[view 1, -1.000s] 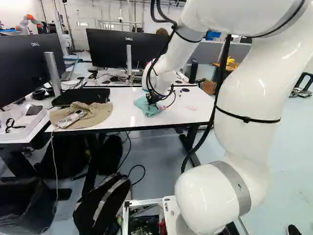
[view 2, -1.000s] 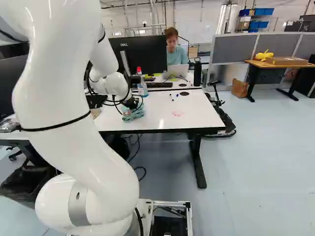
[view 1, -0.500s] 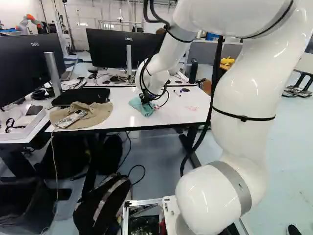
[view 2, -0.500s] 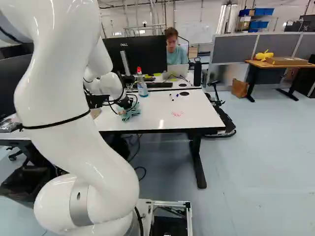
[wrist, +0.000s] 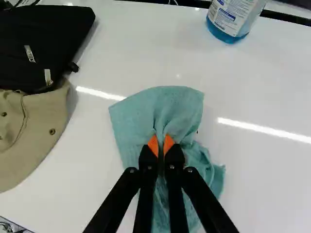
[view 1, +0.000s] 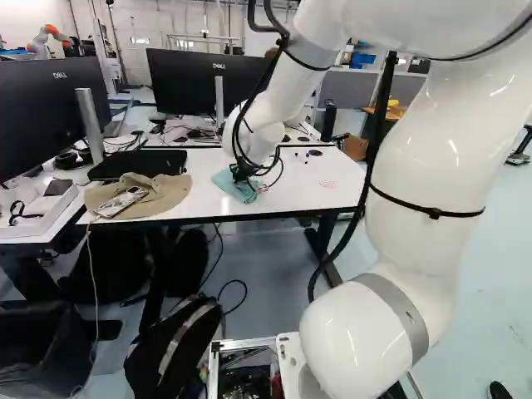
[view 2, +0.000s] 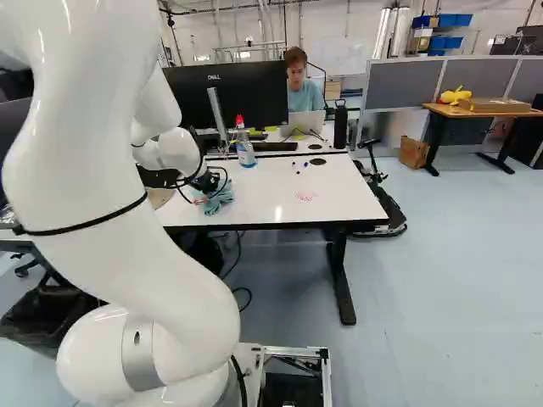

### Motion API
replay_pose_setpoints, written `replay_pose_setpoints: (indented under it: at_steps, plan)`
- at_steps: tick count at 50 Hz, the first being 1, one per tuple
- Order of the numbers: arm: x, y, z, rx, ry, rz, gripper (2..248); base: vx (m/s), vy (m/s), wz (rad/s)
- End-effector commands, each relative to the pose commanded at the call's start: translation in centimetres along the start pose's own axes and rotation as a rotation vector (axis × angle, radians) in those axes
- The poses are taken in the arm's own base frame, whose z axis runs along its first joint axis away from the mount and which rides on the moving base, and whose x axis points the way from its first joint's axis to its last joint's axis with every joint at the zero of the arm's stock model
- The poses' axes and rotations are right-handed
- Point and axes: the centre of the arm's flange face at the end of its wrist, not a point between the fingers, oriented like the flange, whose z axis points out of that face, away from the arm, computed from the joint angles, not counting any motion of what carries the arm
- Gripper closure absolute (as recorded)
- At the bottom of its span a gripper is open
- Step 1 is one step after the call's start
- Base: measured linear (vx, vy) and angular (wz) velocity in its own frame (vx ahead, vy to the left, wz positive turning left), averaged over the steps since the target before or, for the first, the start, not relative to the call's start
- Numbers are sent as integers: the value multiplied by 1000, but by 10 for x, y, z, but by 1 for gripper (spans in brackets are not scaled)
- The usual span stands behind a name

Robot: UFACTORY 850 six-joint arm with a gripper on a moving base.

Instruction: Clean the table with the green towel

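In the left base view my gripper (view 1: 241, 171) is low over the white table (view 1: 307, 189), on the green towel (view 1: 226, 180). The wrist view shows the gripper (wrist: 161, 145) shut on a pinched fold of the teal-green towel (wrist: 175, 104), its orange pads close together. The cloth lies crumpled on the tabletop, spreading ahead of the fingers and back beneath them. Red marks (view 2: 305, 196) show on the table in the right base view, to the right of the towel.
A spray bottle (view 2: 245, 146) stands toward the table's back. A tan hat (view 1: 158, 193) with a remote-like object on it and a black case (view 1: 140, 164) lie left of the towel. Small markers (view 2: 300, 167) lie behind the red marks. Monitors stand behind.
The arm has moved the gripper leftward across the table, and the towel has slid along with it. The base has not moved.
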Motion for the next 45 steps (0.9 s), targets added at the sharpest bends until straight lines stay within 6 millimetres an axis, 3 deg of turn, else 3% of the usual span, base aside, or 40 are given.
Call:
replay_pose_setpoints:
  at_steps: [24, 45]
  plan:
    - [-37, -5, -29, 11, -10, -14, 218, 0, 0, 0]
    - [-50, 22, -40, -29, -9, 36, 218, 0, 0, 0]
